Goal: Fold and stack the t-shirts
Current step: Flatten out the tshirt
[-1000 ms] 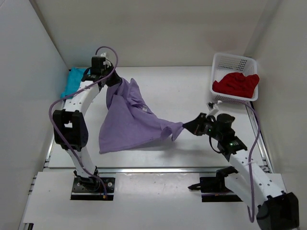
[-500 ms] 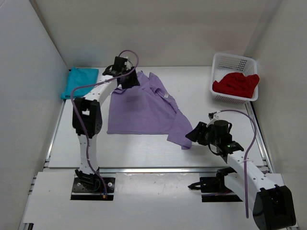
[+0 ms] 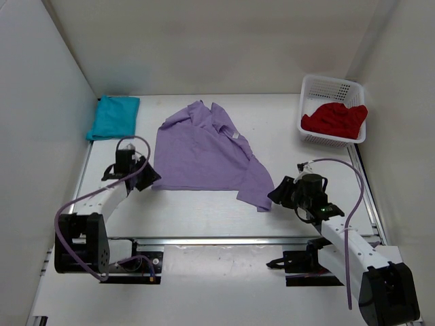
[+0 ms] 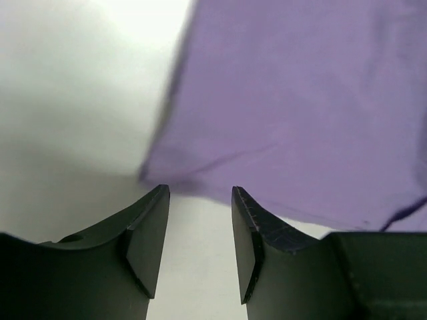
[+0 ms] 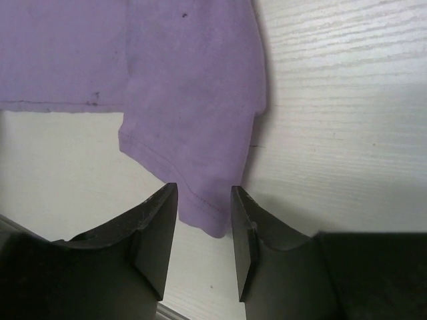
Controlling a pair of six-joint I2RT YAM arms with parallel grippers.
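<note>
The lavender shirt (image 3: 202,155) lies spread out on the table (image 3: 204,212). The left gripper (image 3: 145,178) sits at its near-left corner, fingers apart and gripping nothing. The right gripper (image 3: 276,193) is at its near-right sleeve tip, fingers apart too, not clamped. The teal shirt (image 3: 113,117) lies folded off its far-left; the red shirt (image 3: 334,118) sits in the basket (image 3: 331,87) off its far-right.

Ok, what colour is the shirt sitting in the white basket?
The shirt is deep red, seen best in the top external view.

Left claw (image 3: 145,177) and right claw (image 3: 278,192) gape (empty).
</note>
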